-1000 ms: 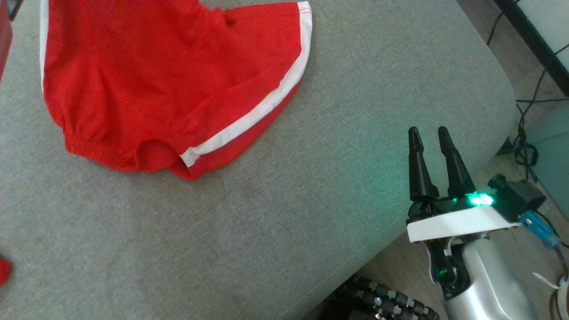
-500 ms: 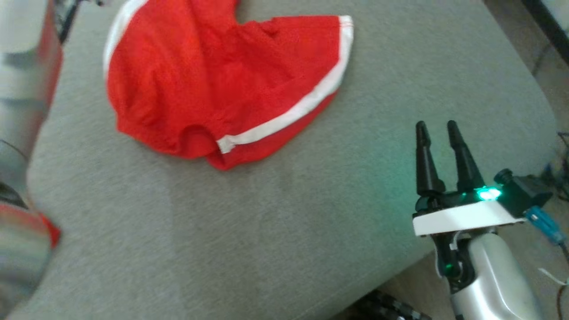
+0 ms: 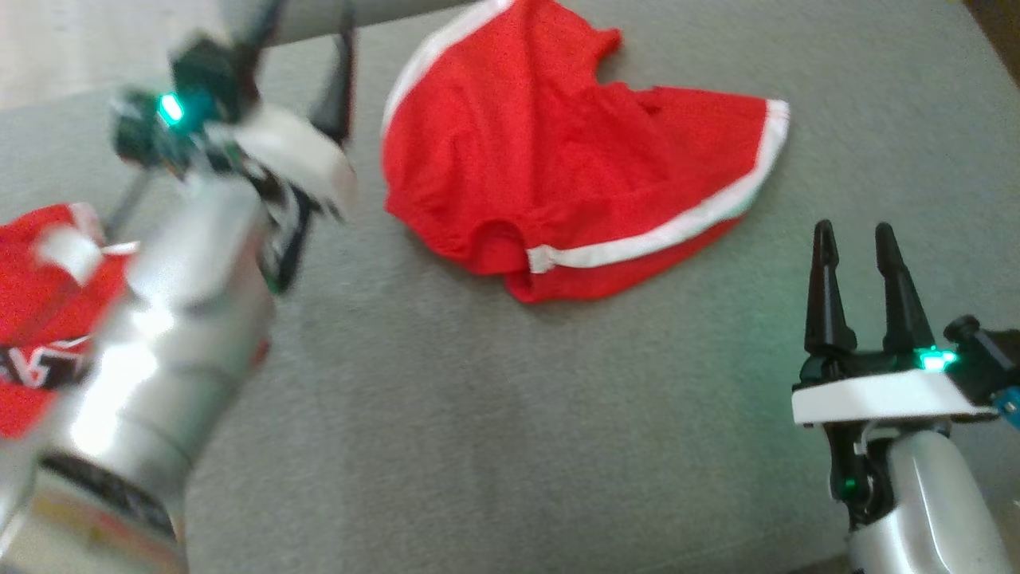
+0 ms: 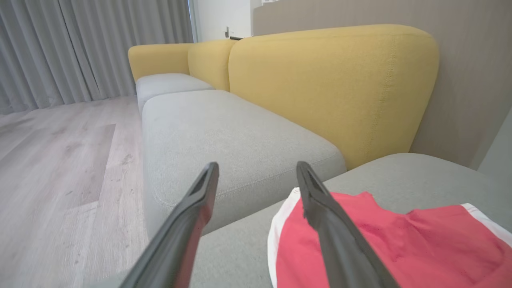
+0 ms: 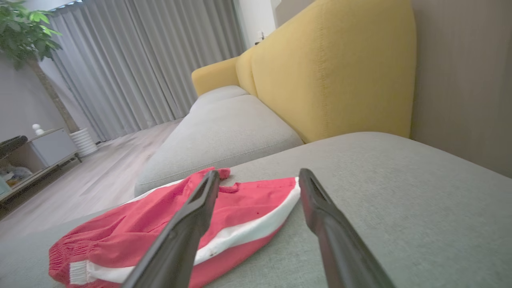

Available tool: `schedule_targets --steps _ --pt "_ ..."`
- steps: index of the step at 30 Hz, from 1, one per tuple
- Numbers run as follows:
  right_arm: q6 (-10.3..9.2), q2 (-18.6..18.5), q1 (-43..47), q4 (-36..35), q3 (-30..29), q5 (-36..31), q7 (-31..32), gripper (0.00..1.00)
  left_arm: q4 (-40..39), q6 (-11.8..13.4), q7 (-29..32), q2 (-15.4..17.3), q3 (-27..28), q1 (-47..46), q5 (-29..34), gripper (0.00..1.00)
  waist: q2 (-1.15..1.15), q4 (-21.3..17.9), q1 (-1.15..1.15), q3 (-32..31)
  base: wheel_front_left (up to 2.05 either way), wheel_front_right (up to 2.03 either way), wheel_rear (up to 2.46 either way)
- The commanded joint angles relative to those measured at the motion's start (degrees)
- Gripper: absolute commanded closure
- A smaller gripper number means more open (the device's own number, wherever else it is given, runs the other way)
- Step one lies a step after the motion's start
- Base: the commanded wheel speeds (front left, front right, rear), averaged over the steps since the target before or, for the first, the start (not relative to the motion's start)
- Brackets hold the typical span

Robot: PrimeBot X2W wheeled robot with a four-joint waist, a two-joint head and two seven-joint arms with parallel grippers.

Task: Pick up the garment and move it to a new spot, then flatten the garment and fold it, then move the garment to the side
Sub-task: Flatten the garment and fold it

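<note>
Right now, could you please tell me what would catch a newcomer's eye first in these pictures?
The red shorts with white trim lie rumpled on the grey sofa seat. Behind it rises a mustard-yellow backrest. The right hand stands open at the head view's lower right.

Red garments: you can count two, the red mesh shorts with white side stripes (image 3: 558, 159) and a second red cloth with a black-and-white band (image 3: 40, 319).
Grippers: two, the left gripper (image 4: 256, 165) and the right gripper (image 3: 853, 227).
Fingers: two long dark fingers (image 5: 180, 232) per gripper, four in all.
Grey fabric seat cushions (image 4: 240, 132): you see three in the left wrist view.
Yellow upholstered backrests (image 4: 332, 92): three.
Leafy green plant (image 5: 24, 24): one.
White ribbed pot (image 5: 84, 142): one.
</note>
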Motion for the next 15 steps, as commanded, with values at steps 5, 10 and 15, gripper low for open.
schedule_targets --steps 5,10,15 --pt "-0.04 -0.3 1.41 -1.79 0.52 -1.41 -0.61 0.0 -14.98 5.24 -0.67 1.69 6.56 13.83 0.18 0.0 0.0 5.81 0.01 -4.02 0.0 0.0 0.0" --pt "-0.04 -0.3 2.03 -1.71 0.47 -1.49 -0.61 0.0 -23.99 7.91 -0.68 1.94 8.45 25.66 0.66 0.0 0.0 6.37 0.01 -4.32 0.0 0.0 0.0" --pt "-0.04 -0.3 1.8 -1.66 1.03 -1.59 -0.61 0.0 -26.95 8.8 -0.66 3.35 7.85 27.43 2.15 0.0 0.0 5.7 0.01 -3.84 0.0 0.0 0.0"
